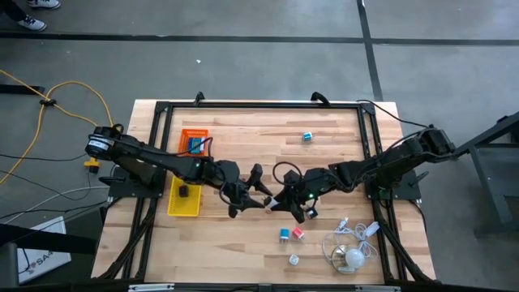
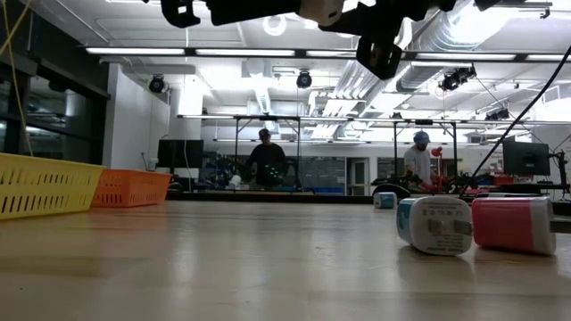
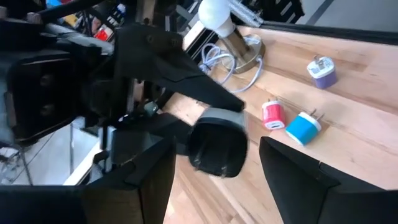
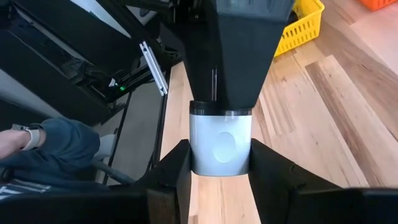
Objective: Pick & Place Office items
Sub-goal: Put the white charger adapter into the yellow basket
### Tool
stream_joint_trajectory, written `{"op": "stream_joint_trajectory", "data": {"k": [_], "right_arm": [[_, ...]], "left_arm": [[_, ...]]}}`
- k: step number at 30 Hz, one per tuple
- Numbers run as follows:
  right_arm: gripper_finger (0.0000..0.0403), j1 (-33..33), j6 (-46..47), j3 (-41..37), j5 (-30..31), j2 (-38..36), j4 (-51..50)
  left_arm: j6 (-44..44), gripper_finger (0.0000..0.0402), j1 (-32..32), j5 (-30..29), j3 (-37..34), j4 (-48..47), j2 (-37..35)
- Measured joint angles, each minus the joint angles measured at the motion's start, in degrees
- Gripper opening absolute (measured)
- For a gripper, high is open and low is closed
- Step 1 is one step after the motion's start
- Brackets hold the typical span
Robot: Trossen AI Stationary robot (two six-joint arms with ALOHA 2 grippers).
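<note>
White charger block (image 4: 221,146) clamped in right gripper (image 4: 219,168), mid-table, left gripper (image 3: 214,171) jaws spread

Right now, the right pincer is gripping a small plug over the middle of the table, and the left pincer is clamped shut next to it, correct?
Not quite. The left pincer is open, not clamped shut: the left wrist view shows its fingers spread to either side of the plug. The rest is right: the right pincer grips that plug over the middle of the table.
</note>
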Motion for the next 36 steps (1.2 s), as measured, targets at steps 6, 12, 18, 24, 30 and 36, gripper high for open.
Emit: {"op": "stream_joint_trajectory", "data": {"k": [6, 12, 18, 24, 30, 36], "right_arm": [[0.0115, -0.8, -0.5, 0.0, -0.1, 0.0, 0.1], [0.0116, -1.8, -1.3, 0.0, -1.1, 0.0, 0.4], [0.0116, -1.8, -1.3, 0.0, -1.8, 0.0, 0.9], [0.0115, -1.8, -1.4, 0.0, -1.8, 0.0, 0.9], [0.0116, -1.8, -1.5, 0.0, -1.8, 0.0, 0.8], [0.0116, -1.8, -1.4, 0.0, -1.8, 0.0, 0.8]], "left_arm": [[0.0, 0.0223, 0.5, 1.1, 0.0, 0.0, 0.0], [0.6, 0.0223, 0.6, 2.9, 0.0, 0.5, 0.0], [0.6, 0.0223, 0.9, 2.8, 0.0, 0.4, 0.0], [0.5, 0.0219, 1.3, 2.8, 0.0, 0.2, 0.0], [0.1, 0.0187, 1.3, 2.8, 0.0, 0.3, 0.0], [0.0, 0.0147, 1.3, 2.6, 0.0, 0.4, 0.0]]}}
